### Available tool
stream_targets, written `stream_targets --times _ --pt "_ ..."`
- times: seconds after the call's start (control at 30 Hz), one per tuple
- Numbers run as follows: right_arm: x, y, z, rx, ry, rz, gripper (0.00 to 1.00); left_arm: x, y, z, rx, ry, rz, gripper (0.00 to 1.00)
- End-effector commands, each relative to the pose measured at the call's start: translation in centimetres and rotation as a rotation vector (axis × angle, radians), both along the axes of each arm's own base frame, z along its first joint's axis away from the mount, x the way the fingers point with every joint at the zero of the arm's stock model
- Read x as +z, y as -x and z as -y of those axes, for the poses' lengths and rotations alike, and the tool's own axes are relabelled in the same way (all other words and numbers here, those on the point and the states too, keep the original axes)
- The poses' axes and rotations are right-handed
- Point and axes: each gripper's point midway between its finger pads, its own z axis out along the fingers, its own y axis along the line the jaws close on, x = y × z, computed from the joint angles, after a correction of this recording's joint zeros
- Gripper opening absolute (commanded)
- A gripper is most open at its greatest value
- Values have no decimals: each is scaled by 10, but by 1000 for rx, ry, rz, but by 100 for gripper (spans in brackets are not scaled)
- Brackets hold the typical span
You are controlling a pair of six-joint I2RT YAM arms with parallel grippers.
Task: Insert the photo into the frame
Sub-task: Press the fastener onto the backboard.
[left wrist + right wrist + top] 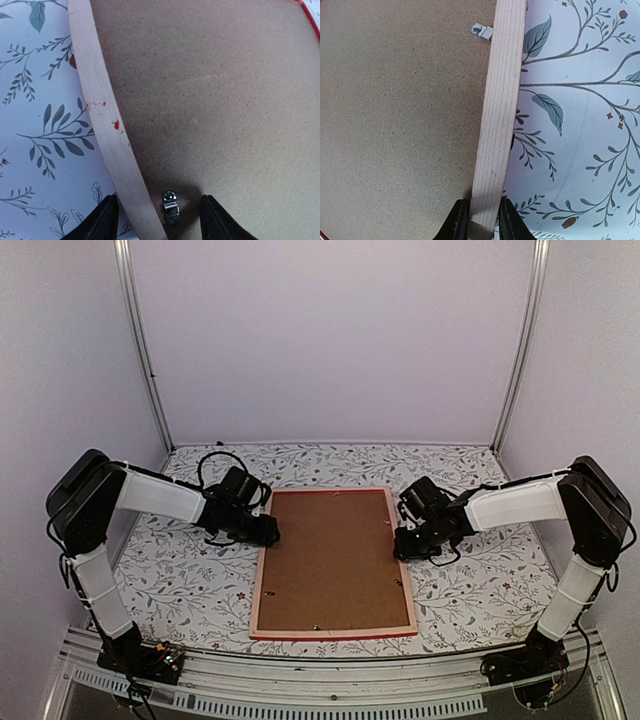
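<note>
**Frame lies back-up in mid-table, one claw gripping it, one released**

The frame (262, 580) lies flat in the middle of the table (180, 580), face down. Its pale wood back is turned up, and only thin red lines of the front show along the near and far edges. A plain brown backing board (333, 560) fills the opening inside the rails.

The right gripper (484, 202) is at the frame's right rail, about halfway along its length. In the right wrist view its two dark fingers press against either side of the pale wood strip, so it is clenched on the frame. Farther along the same rail, a small metal tab (481, 31) reaches in over the board.

The left gripper (268, 530) is at the left rail, towards the far corner. Its fingers stand spread and released (the left wrist view shows one tip over the patterned tablecloth outside the rail and the other over the brown board inside). The wood strip passes between them, and I cannot tell whether the tablecloth-side tip touches it. A small metal clip (170, 206) sits on the board just beside the rail, also between the two tips. A few red paint flecks (116, 125) mark the wood there.

The two arms reach in from opposite sides and are well apart.
</note>
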Motion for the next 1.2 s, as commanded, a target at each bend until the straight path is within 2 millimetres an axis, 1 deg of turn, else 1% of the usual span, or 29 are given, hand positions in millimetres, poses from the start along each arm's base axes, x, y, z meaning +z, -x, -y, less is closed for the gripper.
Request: stream_targets --times 0.0,0.2,0.33,0.47,0.6,0.73,0.83,0.87,0.9,0.97,1.03,1.17 --pt "-5 7 -8 53 7 -29 23 -15 6 -10 2 -73 -26 54" --pt "-7 7 -8 55 5 -30 22 -17 8 -23 25 -120 -6 40" --pt "-8 8 -9 58 1 -35 23 -20 6 -24 25 -126 7 32" --pt "-10 10 -7 55 6 -37 22 -22 5 -21 19 -119 11 27" --pt "-11 11 -5 52 10 -39 22 -23 5 -22 13 -118 15 24" --pt "-12 11 -5 52 14 -40 22 -26 9 -22 13 -108 5 23" --pt "-12 10 -4 53 17 -37 22 -28 12 -23 30 -68 -11 20" --pt "-11 10 -4 55 19 -37 22 -29 14 -22 34 -43 -20 21" --pt "-12 9 -4 55 20 -36 22 -30 16 -23 43 -20 -31 24" --pt "-12 10 -3 56 24 -39 22 -31 21 -22 50 20 -58 35" --pt "-13 11 -3 58 24 -42 22 -33 25 -24 62 25 -72 42" --pt "-13 11 -4 61 23 -43 22 -33 25 -27 80 30 -76 48"
